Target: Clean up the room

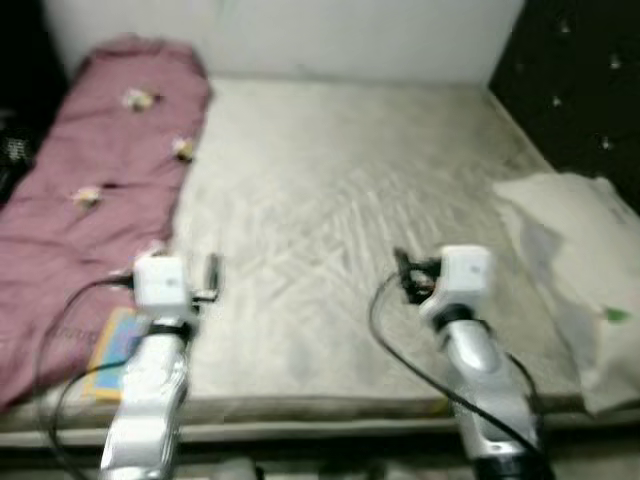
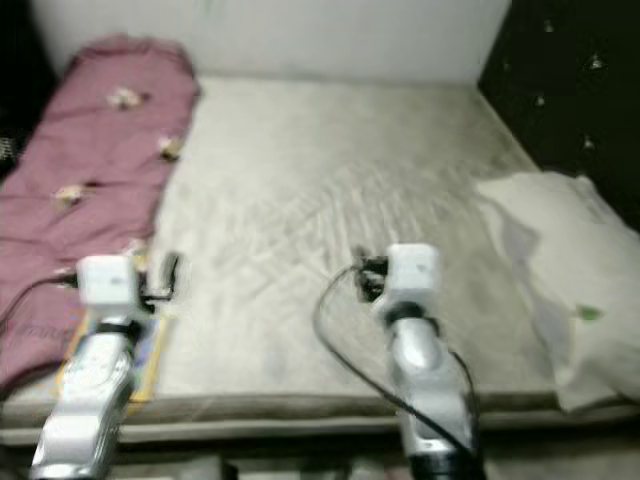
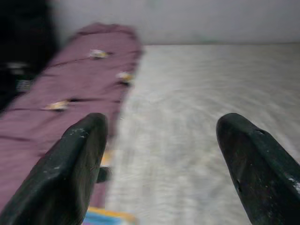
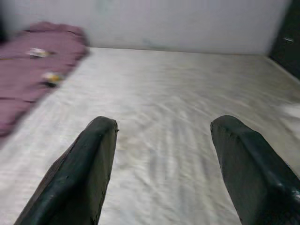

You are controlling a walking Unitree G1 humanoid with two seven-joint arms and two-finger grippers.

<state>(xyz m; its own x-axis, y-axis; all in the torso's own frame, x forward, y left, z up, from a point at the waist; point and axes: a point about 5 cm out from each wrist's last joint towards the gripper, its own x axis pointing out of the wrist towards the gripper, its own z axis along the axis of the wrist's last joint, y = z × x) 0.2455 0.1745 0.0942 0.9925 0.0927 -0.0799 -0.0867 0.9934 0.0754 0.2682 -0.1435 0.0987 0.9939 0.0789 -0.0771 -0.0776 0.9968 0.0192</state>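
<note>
Left wrist view: left gripper (image 3: 159, 164) wide open, empty over bed (image 1: 330, 200), right gripper (image 4: 161, 164) same, blanket (image 1: 90, 200) at 10 o'clock

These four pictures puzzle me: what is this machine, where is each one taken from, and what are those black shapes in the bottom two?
It is a walking humanoid robot standing at the foot of a bed. The two top pictures come from a pair of cameras on its head, looking down, so they show nearly the same scene. The silver arms reaching forward are its own: the left gripper and the right gripper. The bottom two pictures come from cameras on each wrist, looking along that gripper's two black fingers; both pairs stand apart and hold nothing. On the pale mattress lies a purple blanket along the robot's left, with a colourful book beside its left arm. A white pillow lies on the right. Everything is somewhat blurred.
</note>
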